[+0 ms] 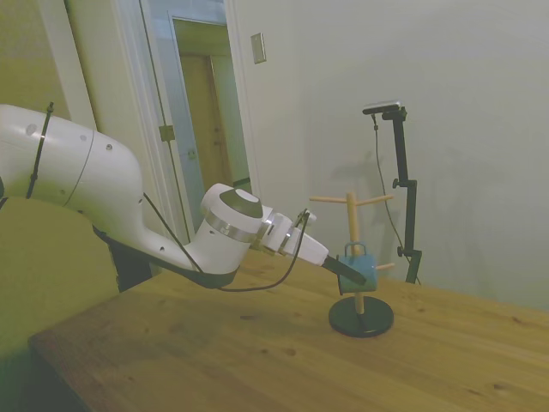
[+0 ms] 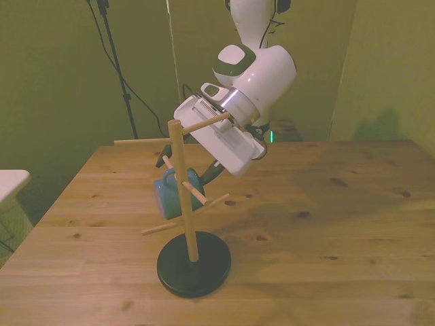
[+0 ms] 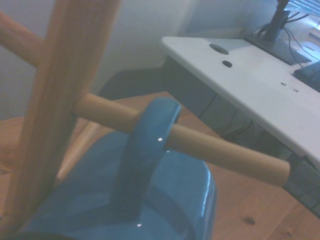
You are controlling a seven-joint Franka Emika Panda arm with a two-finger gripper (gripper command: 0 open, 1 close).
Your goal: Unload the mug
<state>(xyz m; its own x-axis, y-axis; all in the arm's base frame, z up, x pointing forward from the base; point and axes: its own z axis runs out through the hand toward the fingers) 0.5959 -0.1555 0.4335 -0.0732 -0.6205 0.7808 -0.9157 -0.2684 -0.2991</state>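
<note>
So your end effector (image 2: 178, 178) is tilted down and sitting right at the mug (image 2: 171, 195), which is hanging by its handle (image 3: 145, 150) on one of the lower pegs (image 3: 200, 145) of the wooden mug tree (image 2: 183, 197). In the side view the dark fingers run straight up to the blue mug body (image 1: 358, 268), and in the front view one finger (image 2: 168, 165) shows just above the mug while another dark bit comes in from the wrist side. It's not clamped on the mug, just open right at it.

The wrist view is super close: the handle loops over the peg, with the upright post (image 3: 65, 100) just beside it. The tree's black round base (image 2: 194, 263) sits on the counter (image 2: 326, 231) directly below the end effector. Another peg (image 2: 204, 124) sticks out up near the wrist body.
</note>
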